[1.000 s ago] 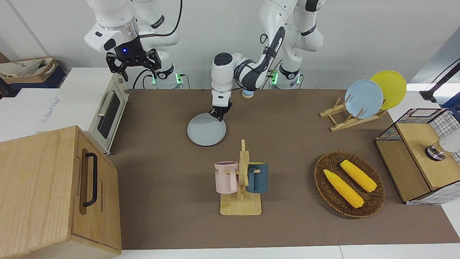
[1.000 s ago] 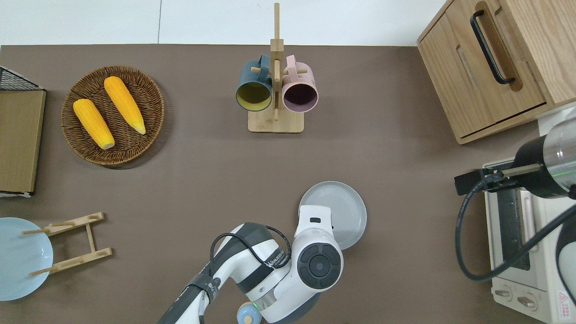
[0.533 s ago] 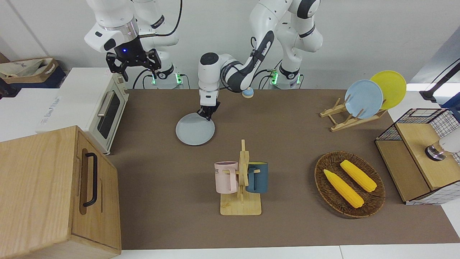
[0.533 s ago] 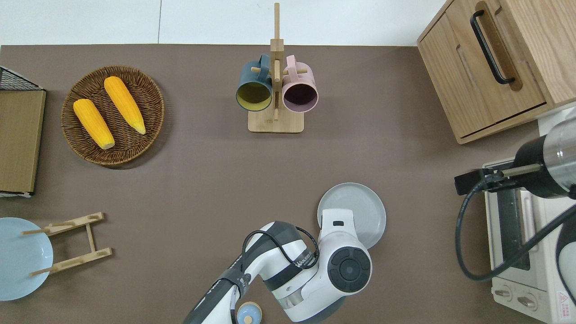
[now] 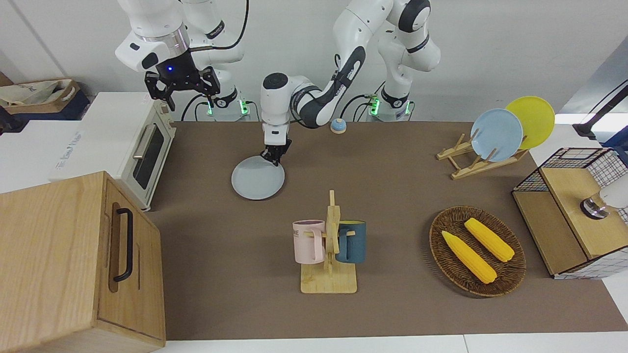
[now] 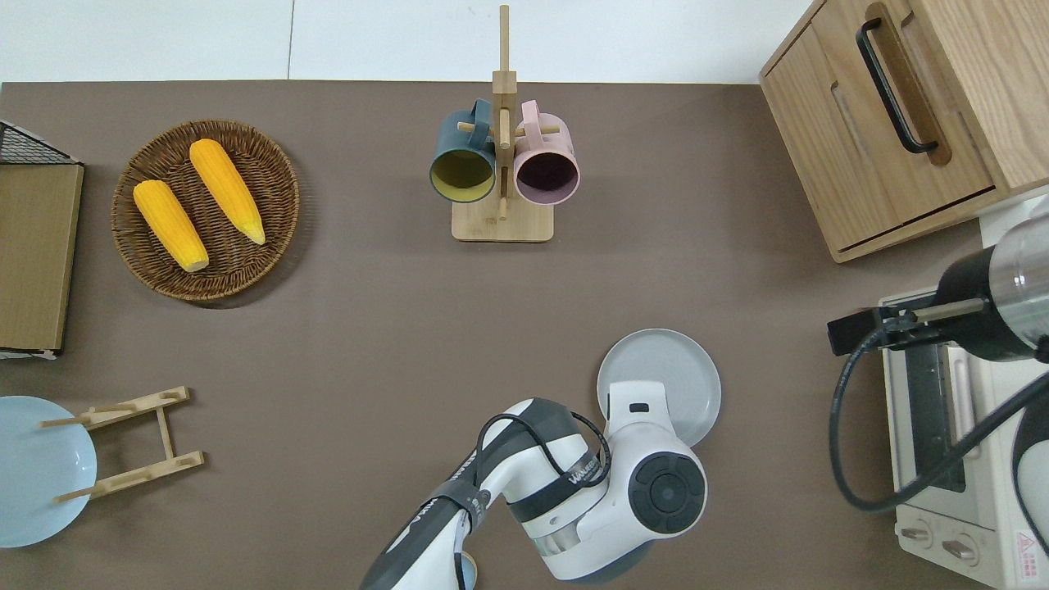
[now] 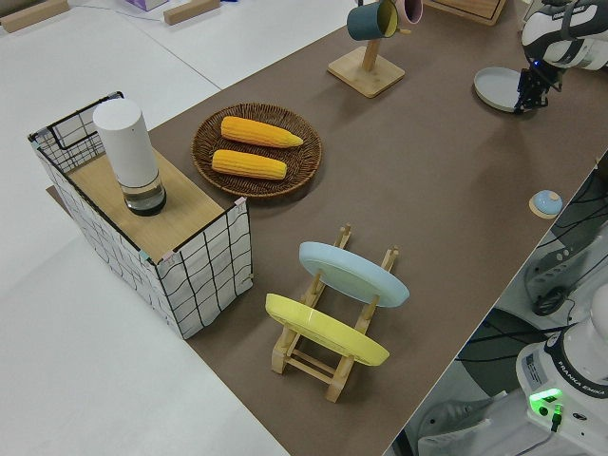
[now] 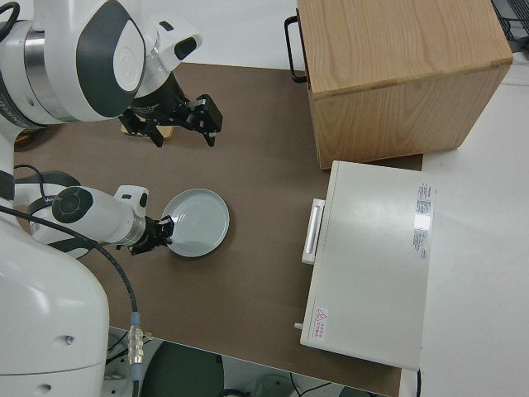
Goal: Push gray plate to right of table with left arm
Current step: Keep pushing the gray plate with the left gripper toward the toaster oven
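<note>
Overhead view showed the gray plate [image 6: 668, 373] flat on the desk [image 6: 369, 328], between the mug rack [image 6: 501, 176] and the robots, toward the right arm's end. The left end effector [image 5: 273, 155] sat low at the plate's rim nearest the robots; its fingers looked pinched together. A good push would stay low, slow and straight, stopping short of the toaster oven [image 6: 951, 426]. The right arm was parked.

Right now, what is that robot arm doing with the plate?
The left gripper is down at the edge of the gray plate, the edge nearest the robots, pushing it along the table toward the toaster oven at the right arm's end. The plate lies flat, apart from the oven. The right arm is parked.
</note>
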Robot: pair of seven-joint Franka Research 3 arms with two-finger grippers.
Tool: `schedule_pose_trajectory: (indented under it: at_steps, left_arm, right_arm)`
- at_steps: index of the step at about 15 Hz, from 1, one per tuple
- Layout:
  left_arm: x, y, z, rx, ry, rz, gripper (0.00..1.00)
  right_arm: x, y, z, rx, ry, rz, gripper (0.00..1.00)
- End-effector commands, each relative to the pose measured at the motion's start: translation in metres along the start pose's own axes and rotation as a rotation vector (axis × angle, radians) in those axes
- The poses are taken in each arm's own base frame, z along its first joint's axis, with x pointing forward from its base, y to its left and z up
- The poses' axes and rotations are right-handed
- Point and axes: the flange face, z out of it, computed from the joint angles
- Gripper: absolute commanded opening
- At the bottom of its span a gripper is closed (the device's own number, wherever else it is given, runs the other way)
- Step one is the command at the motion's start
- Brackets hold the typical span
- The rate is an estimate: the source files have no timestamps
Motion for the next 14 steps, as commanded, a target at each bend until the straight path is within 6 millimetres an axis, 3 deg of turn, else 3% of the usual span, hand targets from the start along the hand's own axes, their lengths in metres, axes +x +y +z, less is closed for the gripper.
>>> schedule_pose_trajectory:
  at_steps: [1, 3, 4, 10, 12, 14]
  left_arm:
    - [0.003, 0.007, 0.005, 0.012, 0.026, -0.007, 0.43]
    - [0.008, 0.007, 0.004, 0.010, 0.030, -0.006, 0.83]
    - [0.009, 0.008, 0.003, 0.009, 0.031, -0.007, 0.95]
    - [0.018, 0.007, -0.009, 0.035, 0.049, 0.051, 0.99]
    - [0.049, 0.010, -0.028, 0.075, 0.058, 0.064, 0.99]
    - [0.067, 0.017, -0.053, 0.118, 0.052, 0.099, 0.99]
  right_arm:
    - [-0.004, 0.001, -0.004, 0.009, -0.003, 0.003, 0.983]
    - [-0.004, 0.001, -0.004, 0.009, -0.003, 0.003, 0.983]
    - [-0.004, 0.002, -0.004, 0.010, -0.003, 0.005, 0.983]
    - [-0.004, 0.001, -0.004, 0.009, -0.003, 0.005, 0.983]
    - [-0.004, 0.002, -0.004, 0.010, -0.003, 0.005, 0.983]
    - [-0.004, 0.001, -0.004, 0.009, -0.003, 0.005, 0.983]
